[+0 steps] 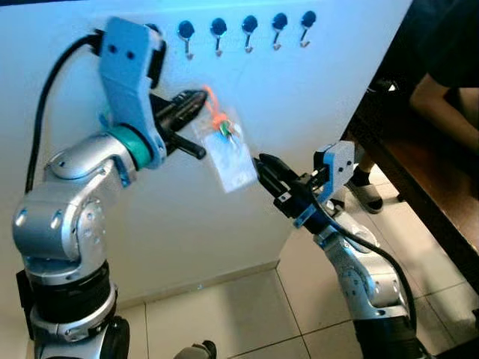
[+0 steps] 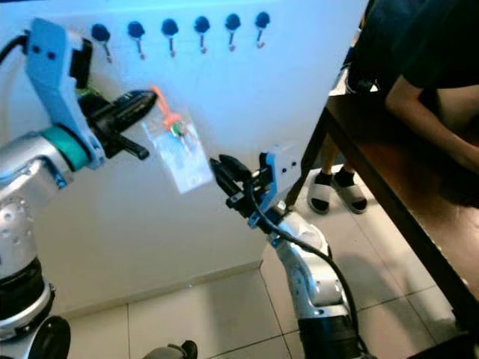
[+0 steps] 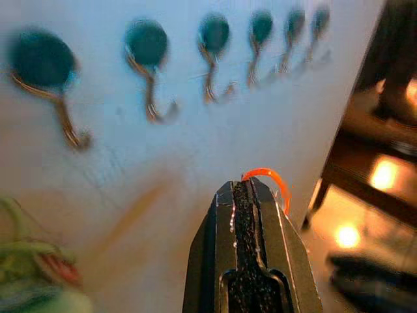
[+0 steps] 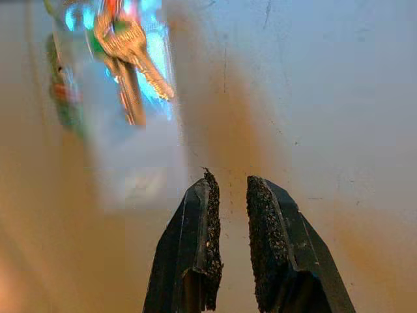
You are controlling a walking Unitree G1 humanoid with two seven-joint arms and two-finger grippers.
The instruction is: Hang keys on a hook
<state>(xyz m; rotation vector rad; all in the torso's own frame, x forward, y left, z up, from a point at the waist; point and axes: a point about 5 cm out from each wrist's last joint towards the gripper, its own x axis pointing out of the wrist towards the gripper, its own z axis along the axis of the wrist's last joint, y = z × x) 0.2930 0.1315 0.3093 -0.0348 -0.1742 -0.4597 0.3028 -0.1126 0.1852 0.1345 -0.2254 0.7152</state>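
A small bunch of keys hangs from an orange loop together with a clear plastic tag. My left gripper is shut on the loop and holds it up in front of a white wall, below and between the hooks. Several round dark hooks run in a row along the wall's top; in the left wrist view the hooks lie beyond the shut fingertips. My right gripper is raised beside the tag's lower right corner, slightly open and holding nothing. The keys hang ahead of the right gripper.
A dark wooden table stands at the right, close to my right arm. A person leans an arm on it, and sandalled feet rest on the tiled floor under it.
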